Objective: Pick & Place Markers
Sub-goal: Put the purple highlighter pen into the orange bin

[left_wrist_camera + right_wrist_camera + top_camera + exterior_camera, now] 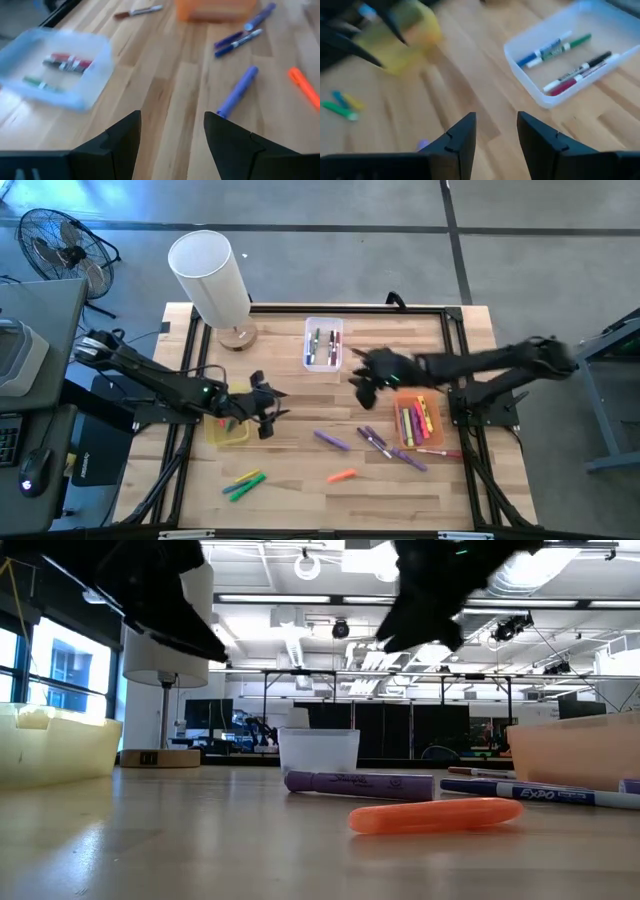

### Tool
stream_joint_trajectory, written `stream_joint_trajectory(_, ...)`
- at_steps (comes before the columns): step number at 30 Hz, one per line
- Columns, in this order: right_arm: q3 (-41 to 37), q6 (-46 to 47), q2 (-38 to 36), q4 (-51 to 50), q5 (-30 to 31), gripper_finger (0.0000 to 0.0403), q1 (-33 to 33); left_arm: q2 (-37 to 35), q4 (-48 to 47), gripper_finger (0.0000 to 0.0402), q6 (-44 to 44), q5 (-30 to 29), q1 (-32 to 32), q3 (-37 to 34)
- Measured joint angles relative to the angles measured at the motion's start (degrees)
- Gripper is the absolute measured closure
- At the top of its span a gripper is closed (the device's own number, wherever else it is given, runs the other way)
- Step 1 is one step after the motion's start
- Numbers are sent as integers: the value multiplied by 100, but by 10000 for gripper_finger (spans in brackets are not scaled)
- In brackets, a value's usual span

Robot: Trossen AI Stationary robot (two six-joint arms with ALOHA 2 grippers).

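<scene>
Overhead view straight down on table [300, 470]; low view level across it; both share the clear bin [323, 344]

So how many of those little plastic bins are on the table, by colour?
Yellow bin: 1
Clear bin: 1
Orange bin: 1
Total: 3 bins

Table [300, 470]: pale wood planks, matt. Clear bin [324, 326]: translucent plastic. Orange marker [436, 816]: smooth, glossy plastic.
</scene>
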Motion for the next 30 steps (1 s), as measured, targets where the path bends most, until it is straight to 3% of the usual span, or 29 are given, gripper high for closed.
stream_joint_trajectory(7, -2143, -177, -1370, 2846, 1652, 270, 1361, 1040, -139, 190, 548, 363, 265, 1029)
stream_joint_trajectory(11, -2815, -177, -1622, 3933, 1999, 270, 1746, 1853, -980, 190, 881, 1304, 586, 2001)
stream_joint_trajectory(15, -3100, -144, -1617, 4118, 2187, 270, 2007, 2737, -2143, 190, 1556, 2415, 811, 3027)
stream_joint_trajectory(22, -3144, -190, -1537, 4146, 2560, 270, 2423, 4204, -3154, 190, 2504, 2638, 826, 4526)
stream_joint_trajectory(30, -3144, -281, -1550, 4170, 2647, 270, 2498, 5222, -3541, 209, 2909, 3363, 826, 5467)
